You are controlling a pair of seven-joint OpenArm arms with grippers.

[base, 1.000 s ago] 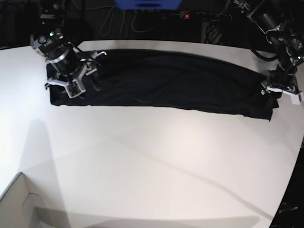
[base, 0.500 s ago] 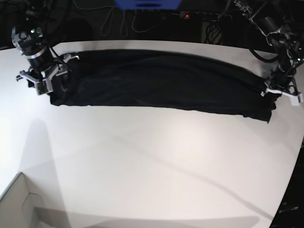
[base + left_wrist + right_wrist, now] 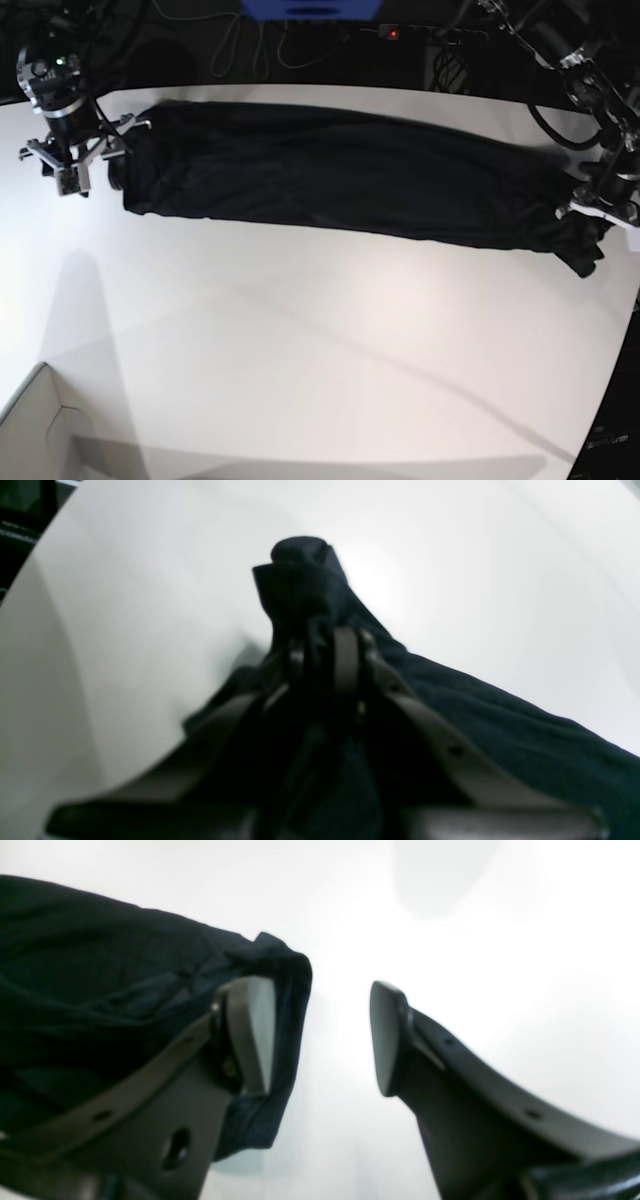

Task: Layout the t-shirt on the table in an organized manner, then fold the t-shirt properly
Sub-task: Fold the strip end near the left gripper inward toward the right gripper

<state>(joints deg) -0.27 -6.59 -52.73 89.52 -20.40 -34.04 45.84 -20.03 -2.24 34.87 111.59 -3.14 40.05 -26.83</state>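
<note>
The t-shirt lies as a long black band across the far part of the table, running from near the far left corner toward the right edge, with shallow creases along its length. Its left end stops short of the table's left edge; its right end is bunched into a small dark lump close to the right edge. The left gripper stands over that right end, and the left wrist view shows its jaws brought together on a pinch of cloth, a folded knob of fabric sticking out beyond the fingertips while the rest of the shirt trails off to the lower right of that view. The right gripper sits at the shirt's left end, near the far left corner, with its jaws apart. In the right wrist view one finger is beside or against the shirt's edge, which of the two I cannot tell, and the other finger stands over bare white table, nothing between them. A pale box corner shows at the near left corner.
</note>
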